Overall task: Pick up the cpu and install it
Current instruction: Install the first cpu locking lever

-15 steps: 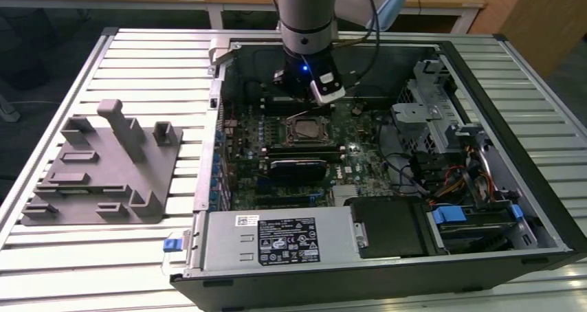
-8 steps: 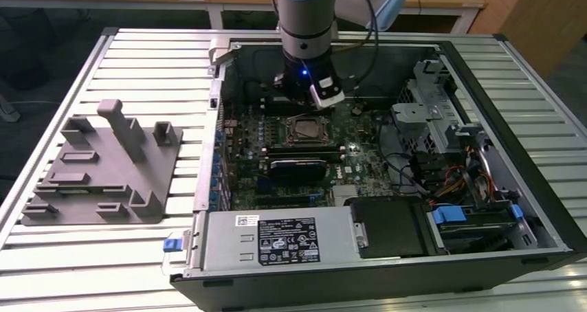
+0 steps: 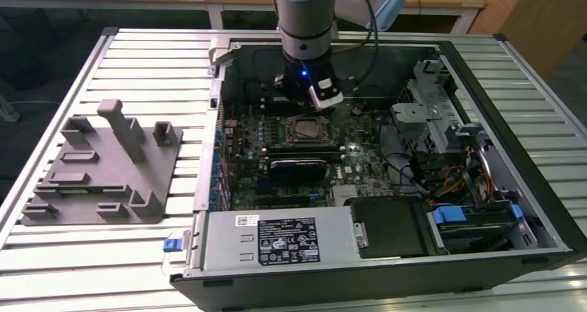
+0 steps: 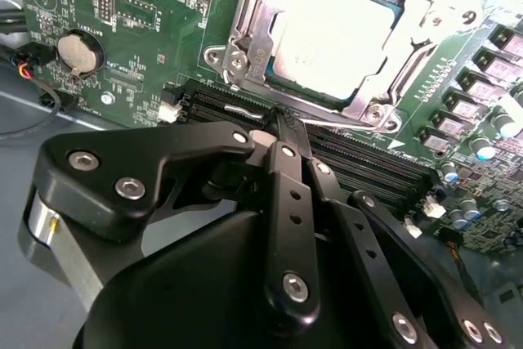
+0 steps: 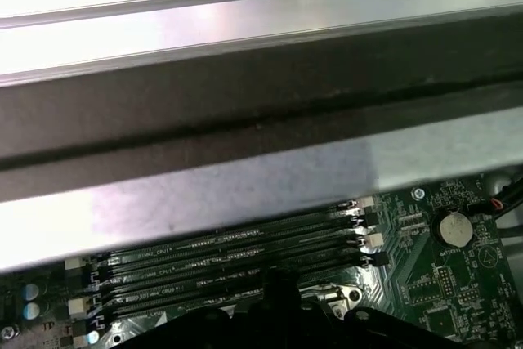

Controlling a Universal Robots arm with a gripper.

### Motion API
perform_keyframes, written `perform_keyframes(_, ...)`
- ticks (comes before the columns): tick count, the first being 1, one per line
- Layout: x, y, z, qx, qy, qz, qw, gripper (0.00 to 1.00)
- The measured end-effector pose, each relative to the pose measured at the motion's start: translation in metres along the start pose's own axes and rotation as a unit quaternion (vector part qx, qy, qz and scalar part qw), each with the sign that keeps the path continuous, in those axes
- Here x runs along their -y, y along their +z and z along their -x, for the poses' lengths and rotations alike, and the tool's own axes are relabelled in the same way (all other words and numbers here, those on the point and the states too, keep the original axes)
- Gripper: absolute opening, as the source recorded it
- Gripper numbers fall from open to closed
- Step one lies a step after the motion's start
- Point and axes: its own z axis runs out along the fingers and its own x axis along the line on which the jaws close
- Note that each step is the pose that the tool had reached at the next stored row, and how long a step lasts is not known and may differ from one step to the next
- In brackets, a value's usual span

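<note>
The cpu (image 4: 339,34) is seated in the motherboard socket (image 4: 245,34). The gripper (image 4: 282,124), closed and holding nothing, is poised just beside it at twelve o'clock in the exterior view.

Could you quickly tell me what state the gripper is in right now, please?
Gripper: shut, holding nothing, above the memory slots beside the cpu seated in its socket.

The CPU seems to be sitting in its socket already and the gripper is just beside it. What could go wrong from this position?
1. In the second wrist view the gripper hangs closed over the memory slots, right beside the socket frame; a small drift could scrape them.
2. The cpu lies in the socket, but whether it sits flat cannot be told; pressing on a tilted chip may bend contacts.
3. In the exterior view the arm reaches inside the computer case, so a sideways move may hit its wall.
</note>
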Motion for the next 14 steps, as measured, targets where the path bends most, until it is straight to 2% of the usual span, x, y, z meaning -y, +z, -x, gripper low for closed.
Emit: perform_keyframes(14,0.0002,0.006,-0.0008,0.0052,0.022,-0.0018,0.9998,0.11)
